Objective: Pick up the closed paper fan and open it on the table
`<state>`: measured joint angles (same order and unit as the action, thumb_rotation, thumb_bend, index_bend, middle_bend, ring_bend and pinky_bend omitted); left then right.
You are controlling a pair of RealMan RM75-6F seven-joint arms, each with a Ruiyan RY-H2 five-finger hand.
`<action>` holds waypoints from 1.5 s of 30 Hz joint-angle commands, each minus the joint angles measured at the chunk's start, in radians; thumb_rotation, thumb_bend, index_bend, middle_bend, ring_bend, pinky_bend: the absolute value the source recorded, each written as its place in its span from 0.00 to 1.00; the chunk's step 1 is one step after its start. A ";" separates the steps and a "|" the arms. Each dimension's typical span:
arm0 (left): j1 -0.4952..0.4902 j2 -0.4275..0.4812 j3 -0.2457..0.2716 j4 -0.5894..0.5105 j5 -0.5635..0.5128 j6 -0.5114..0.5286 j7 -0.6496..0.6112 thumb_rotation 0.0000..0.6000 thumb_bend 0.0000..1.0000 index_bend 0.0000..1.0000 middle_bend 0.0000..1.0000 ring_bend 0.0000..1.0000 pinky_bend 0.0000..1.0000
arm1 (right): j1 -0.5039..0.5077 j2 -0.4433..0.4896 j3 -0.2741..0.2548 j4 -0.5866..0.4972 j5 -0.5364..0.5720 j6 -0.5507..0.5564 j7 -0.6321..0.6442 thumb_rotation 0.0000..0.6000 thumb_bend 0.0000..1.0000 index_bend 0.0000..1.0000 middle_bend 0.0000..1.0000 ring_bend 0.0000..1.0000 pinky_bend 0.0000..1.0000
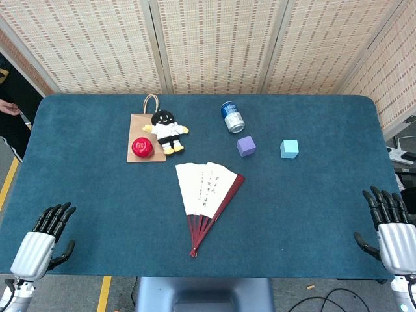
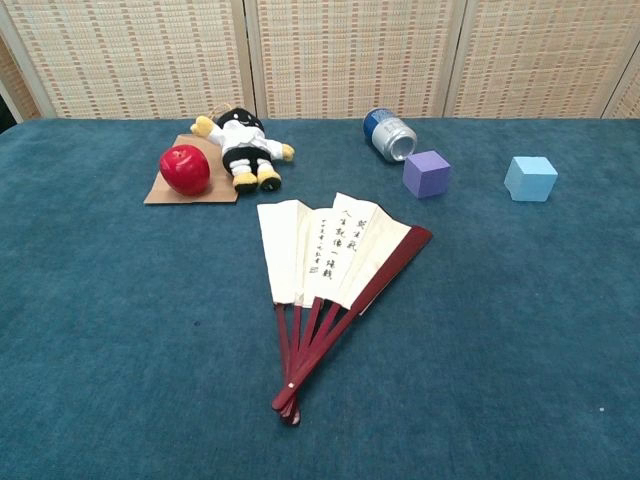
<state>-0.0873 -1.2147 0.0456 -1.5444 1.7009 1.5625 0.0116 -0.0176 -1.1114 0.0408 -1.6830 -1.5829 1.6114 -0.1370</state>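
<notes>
From the head view, one paper fan (image 1: pixel 207 198) lay partly spread near the middle of the blue table (image 1: pixel 312 208), its red ribs gathered at a pivot pointing toward the near edge. Behind it to the left sat one brown paper bag (image 1: pixel 138 127) lying flat, with one red apple (image 1: pixel 142 147) and one plush doll (image 1: pixel 167 132) resting on it. One can (image 1: pixel 232 117) lay on its side farther back, and two cubes stood right of the fan — one purple cube (image 1: pixel 246 145), one light blue cube (image 1: pixel 289 149). The left hand (image 1: pixel 44 240) and the right hand (image 1: pixel 390 227) hovered at the near corners, well apart from the fan, each empty with fingers extended and slightly apart.

The chest view showed the same single fan (image 2: pixel 335 262) flat on the cloth, leaves fanned partway, with the apple (image 2: pixel 184 169), doll (image 2: pixel 242 148), can (image 2: pixel 390 135) and both cubes (image 2: pixel 427 173) (image 2: pixel 530 179) behind it — neither hand appeared there.
</notes>
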 commanded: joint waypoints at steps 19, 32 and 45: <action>-0.010 -0.034 0.013 0.053 0.015 -0.009 -0.061 1.00 0.46 0.00 0.00 0.00 0.07 | 0.291 -0.165 0.059 0.031 -0.085 -0.355 -0.165 1.00 0.16 0.19 0.00 0.00 0.00; 0.008 -0.045 -0.003 0.083 -0.029 0.002 -0.028 1.00 0.46 0.00 0.00 0.00 0.07 | 0.569 -0.611 0.131 0.442 0.007 -0.592 -0.237 1.00 0.16 0.35 0.00 0.00 0.00; -0.009 -0.030 -0.019 0.052 -0.070 -0.042 -0.012 1.00 0.46 0.00 0.00 0.00 0.07 | 0.672 -0.917 0.111 0.888 -0.005 -0.543 -0.062 1.00 0.16 0.40 0.00 0.00 0.00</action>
<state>-0.0955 -1.2457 0.0286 -1.4916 1.6337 1.5210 -0.0010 0.6236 -1.9691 0.1580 -0.8678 -1.5821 1.0526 -0.2418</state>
